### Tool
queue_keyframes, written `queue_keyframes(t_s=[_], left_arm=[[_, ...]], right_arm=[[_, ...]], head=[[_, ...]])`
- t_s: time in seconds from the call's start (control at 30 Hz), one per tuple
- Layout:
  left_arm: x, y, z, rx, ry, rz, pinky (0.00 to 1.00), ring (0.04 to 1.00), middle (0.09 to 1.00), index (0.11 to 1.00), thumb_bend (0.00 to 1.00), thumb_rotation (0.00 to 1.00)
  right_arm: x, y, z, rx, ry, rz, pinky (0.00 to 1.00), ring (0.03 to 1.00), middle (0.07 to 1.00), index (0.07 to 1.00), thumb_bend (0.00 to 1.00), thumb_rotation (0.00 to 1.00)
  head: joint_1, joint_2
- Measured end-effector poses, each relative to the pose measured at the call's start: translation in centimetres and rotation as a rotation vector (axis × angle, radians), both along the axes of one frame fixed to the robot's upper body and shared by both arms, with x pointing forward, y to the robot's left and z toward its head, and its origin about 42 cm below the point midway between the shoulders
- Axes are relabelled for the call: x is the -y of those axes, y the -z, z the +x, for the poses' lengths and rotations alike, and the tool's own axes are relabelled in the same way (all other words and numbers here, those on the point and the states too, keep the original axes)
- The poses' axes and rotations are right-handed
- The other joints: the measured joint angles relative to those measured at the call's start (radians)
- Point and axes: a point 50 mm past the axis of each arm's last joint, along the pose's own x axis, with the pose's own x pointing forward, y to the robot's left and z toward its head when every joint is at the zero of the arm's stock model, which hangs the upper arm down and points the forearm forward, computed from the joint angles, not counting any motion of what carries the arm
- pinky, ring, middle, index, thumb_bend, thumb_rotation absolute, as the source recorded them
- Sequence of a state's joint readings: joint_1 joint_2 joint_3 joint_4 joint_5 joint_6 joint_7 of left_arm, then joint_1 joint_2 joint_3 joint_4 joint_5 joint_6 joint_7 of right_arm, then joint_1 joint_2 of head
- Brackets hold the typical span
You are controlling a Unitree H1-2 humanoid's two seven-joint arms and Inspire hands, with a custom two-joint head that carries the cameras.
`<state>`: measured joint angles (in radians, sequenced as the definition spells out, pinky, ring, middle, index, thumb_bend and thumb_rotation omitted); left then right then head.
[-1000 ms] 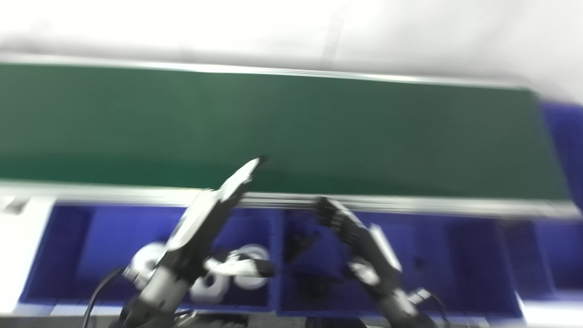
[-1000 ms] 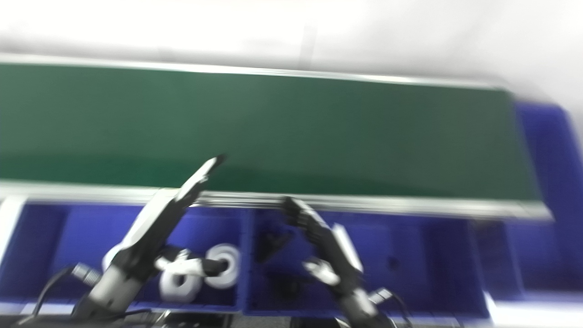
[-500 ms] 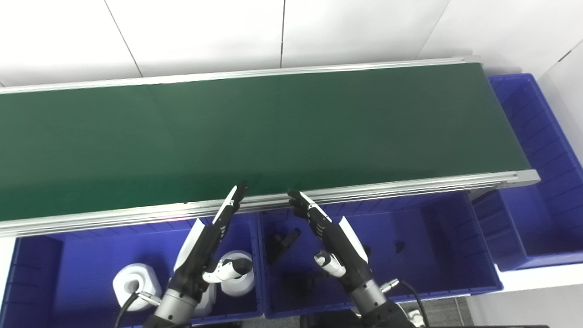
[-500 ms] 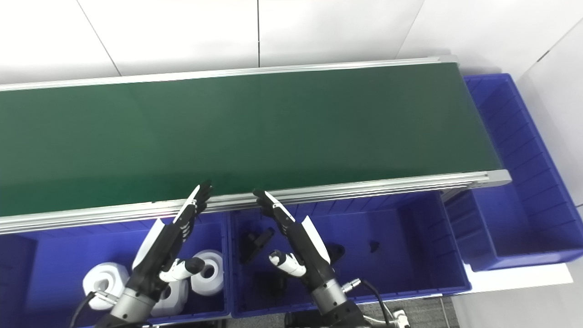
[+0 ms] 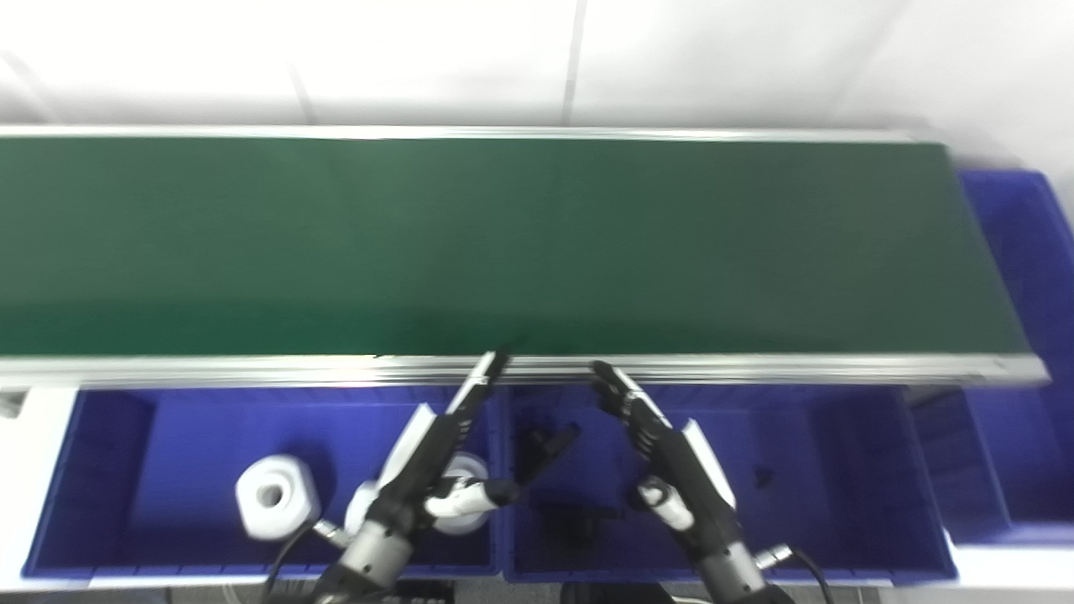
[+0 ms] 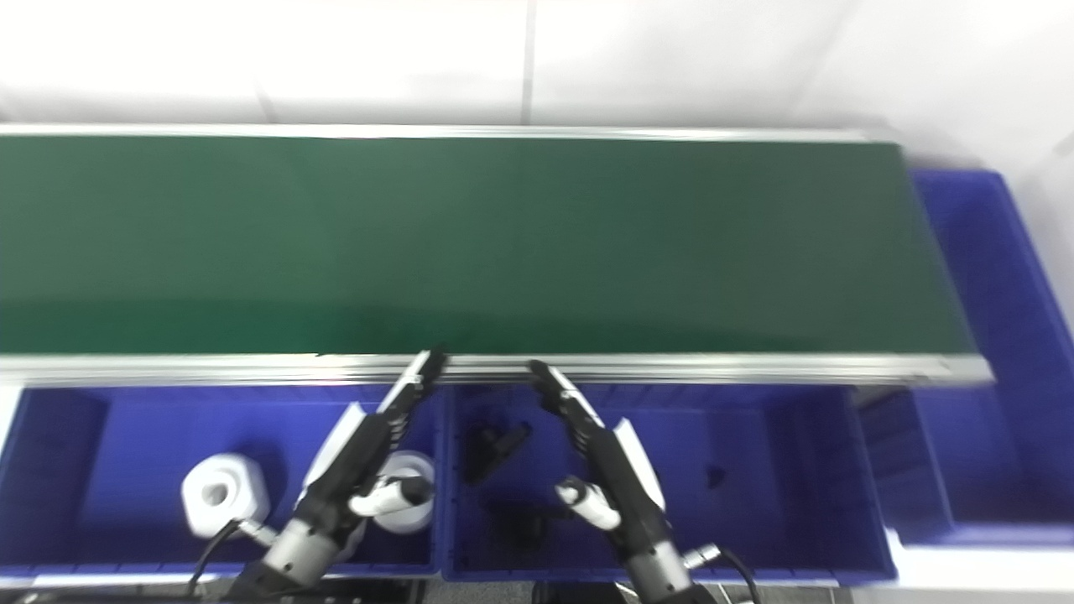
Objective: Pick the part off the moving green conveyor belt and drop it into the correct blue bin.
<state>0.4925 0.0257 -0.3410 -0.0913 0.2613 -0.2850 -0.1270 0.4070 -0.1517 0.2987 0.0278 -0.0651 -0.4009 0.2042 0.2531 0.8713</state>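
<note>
Both the left hand and right hand hold nothing, fingers spread wide, fingertips just short of the long green conveyor belt, above blue plastic bins.

Green conveyor belt spans frame, silver rails; surface bare, no part visible.

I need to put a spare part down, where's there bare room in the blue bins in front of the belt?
Left bin: bare floor left of the white parts. Middle bin: open right half past the right hand; its left, with black parts, is crowded. The left hand overhangs the divider.
</note>
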Motion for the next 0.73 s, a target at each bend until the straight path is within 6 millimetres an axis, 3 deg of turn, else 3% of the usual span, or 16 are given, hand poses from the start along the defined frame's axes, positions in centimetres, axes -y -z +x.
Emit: queue_keyframes(t_s=[0.17,0.73], left_arm=[[0.6,0.1,0.1,0.021,0.002,0.018,1.0,1.0,1.0,1.0,1.0,0.92],[-1.2,0.2,-0.5,0.048,-0.005,0.05,1.0,1.0,1.0,1.0,1.0,0.95]], right_arm=[[0.6,0.5,0.0,-0.012,-0.003,-0.015,0.91,0.943,0.963,0.932,1.0,0.99],[-0.8,1.0,-0.3,-0.024,-0.018,-0.01,0.9,0.933,0.962,0.93,1.0,0.97]], head=[[0.014,-0.02],[-0.142,-0.047]])
